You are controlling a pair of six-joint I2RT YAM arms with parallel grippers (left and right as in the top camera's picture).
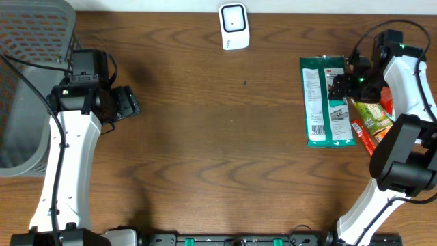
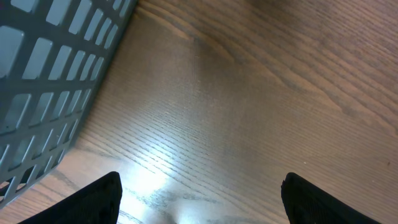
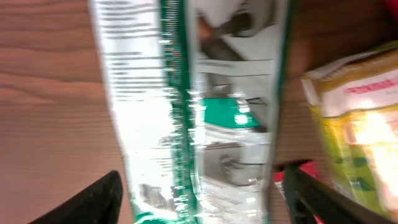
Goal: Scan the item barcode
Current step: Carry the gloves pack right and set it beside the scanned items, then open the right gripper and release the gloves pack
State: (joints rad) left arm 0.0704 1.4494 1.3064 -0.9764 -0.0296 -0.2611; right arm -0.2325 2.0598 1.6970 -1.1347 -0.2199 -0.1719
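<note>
A green and white packet (image 1: 328,102) lies flat on the wooden table at the right, with a barcode (image 1: 317,128) near its lower left corner. My right gripper (image 1: 343,85) hovers over the packet's upper right part. In the right wrist view the packet (image 3: 205,112) fills the middle, blurred, and the right gripper (image 3: 200,186) stands open, its dark fingers wide apart on either side of the packet. A white scanner (image 1: 233,26) stands at the table's far edge. My left gripper (image 1: 128,102) is open over bare wood (image 2: 200,186).
A grey plastic basket (image 1: 27,82) stands at the left edge, close beside the left arm, its grid wall (image 2: 50,74) just left of the left fingers. A yellow-green packet (image 1: 372,113) and a red item (image 1: 365,137) lie right of the green packet.
</note>
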